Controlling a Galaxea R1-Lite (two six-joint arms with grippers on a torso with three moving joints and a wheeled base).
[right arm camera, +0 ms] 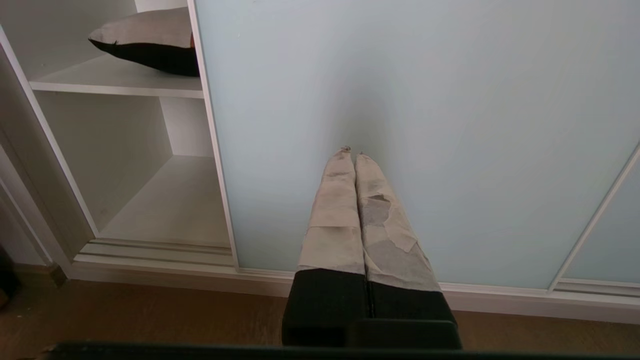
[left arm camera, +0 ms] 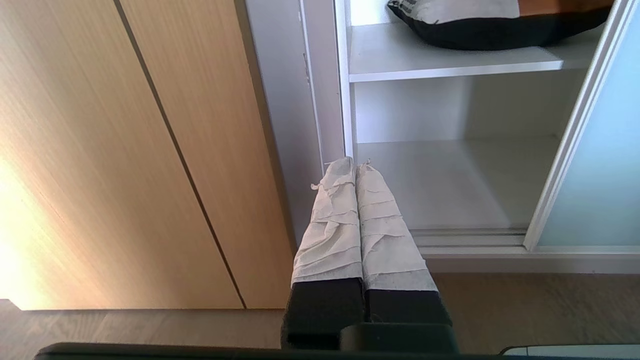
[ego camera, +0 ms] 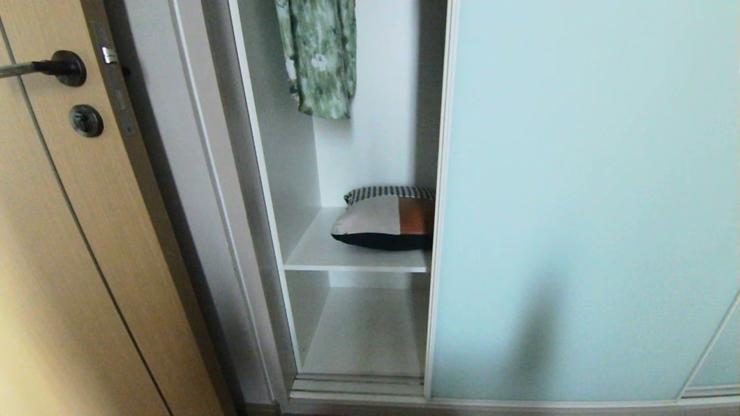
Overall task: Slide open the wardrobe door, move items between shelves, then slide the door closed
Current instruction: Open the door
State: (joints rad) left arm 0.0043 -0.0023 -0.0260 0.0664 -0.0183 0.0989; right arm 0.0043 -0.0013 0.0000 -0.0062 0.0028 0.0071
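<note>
You face a wardrobe whose door (ego camera: 584, 196) is slid right, leaving the left compartment open. The cushion (ego camera: 386, 222) lies on the upper shelf (ego camera: 324, 254), its long axis running left to right, its right end hidden behind the door edge. The lower shelf (ego camera: 364, 335) sits beneath it. Your left hand (left arm camera: 356, 167), fingers pressed together and holding nothing, hangs low before the opening's left frame; the cushion lies up and to its right. Your right hand (right arm camera: 351, 152), also pressed together, faces the door glass. The left hand looks nearer.

White shelf (ego camera: 324, 254), cushion on it (black-bottomed)
</note>
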